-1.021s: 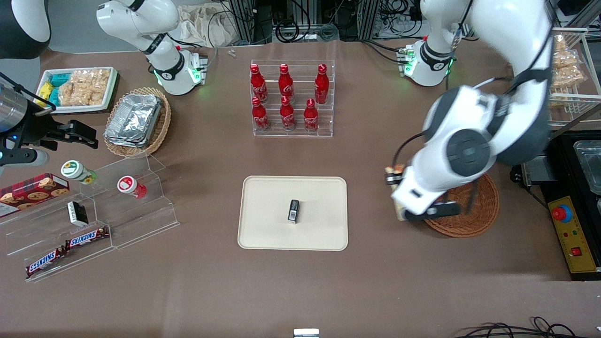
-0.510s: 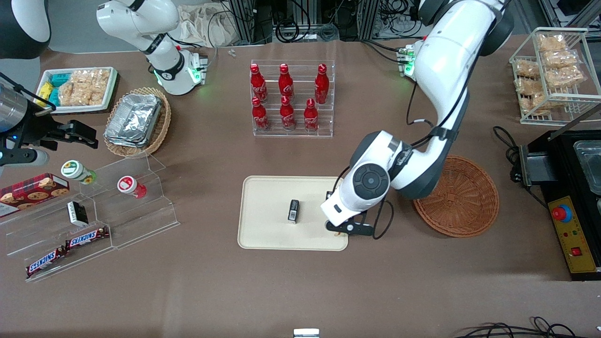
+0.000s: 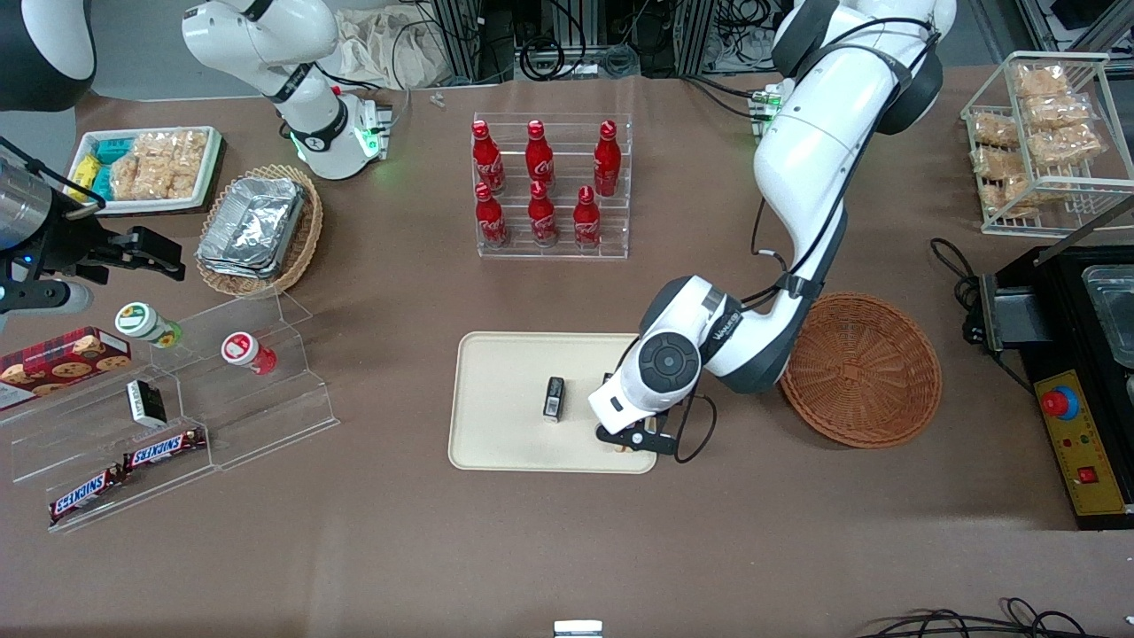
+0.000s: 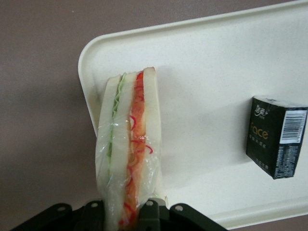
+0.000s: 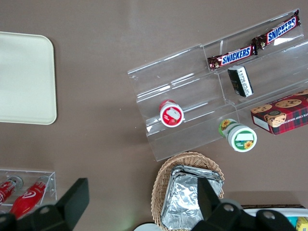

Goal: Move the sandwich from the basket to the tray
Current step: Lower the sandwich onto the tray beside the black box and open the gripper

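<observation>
The sandwich [image 4: 129,144], a plastic-wrapped wedge of white bread with red and green filling, stands on edge between the fingers of my left gripper [image 4: 124,210], which is shut on it. It hangs low over the cream tray [image 4: 207,91], at the tray corner nearest the front camera on the working arm's side. From the front the gripper [image 3: 631,439] sits over that corner of the tray [image 3: 500,390], and the arm hides most of the sandwich. The reddish-brown basket [image 3: 864,368] lies empty beside the tray, toward the working arm's end.
A small black box [image 3: 555,398] lies near the tray's middle, close to the gripper. A clear rack of red bottles [image 3: 551,186] stands farther from the camera. A tan basket of foil containers [image 3: 257,230] and an acrylic snack stand [image 3: 177,399] lie toward the parked arm's end.
The left arm has swung from above the basket to the tray with the sandwich in its gripper, then edged a little closer to the black box.
</observation>
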Robot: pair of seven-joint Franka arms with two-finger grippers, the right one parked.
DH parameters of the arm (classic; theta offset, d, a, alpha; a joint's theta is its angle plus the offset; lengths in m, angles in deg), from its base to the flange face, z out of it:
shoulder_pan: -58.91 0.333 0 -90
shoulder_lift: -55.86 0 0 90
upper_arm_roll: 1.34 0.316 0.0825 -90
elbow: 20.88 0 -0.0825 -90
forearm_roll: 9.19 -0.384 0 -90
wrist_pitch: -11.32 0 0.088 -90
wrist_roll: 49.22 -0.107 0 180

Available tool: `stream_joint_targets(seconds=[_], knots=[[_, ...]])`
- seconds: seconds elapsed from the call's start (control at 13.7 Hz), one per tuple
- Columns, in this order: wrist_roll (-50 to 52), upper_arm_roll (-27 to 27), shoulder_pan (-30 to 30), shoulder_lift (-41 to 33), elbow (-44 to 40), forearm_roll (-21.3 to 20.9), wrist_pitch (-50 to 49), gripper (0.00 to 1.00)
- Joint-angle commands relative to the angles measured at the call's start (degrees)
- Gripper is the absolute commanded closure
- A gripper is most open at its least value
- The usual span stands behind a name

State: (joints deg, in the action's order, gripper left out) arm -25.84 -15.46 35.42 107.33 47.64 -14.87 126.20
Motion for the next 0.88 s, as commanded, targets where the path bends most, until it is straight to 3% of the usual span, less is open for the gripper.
stream_joint_targets(seconds=[0.0, 0.51, 0.8], knots=[[-0.35, 0.41, -0.59, 0.91, -2.61, -1.00, -0.28, 0.01], [2.28, 0.76, 0.46, -6.11, -2.34, -1.18, -0.28, 0.00], [1.41, 1.12, 9.31, -14.80, 2.03, -1.00, -4.83, 0.00]])
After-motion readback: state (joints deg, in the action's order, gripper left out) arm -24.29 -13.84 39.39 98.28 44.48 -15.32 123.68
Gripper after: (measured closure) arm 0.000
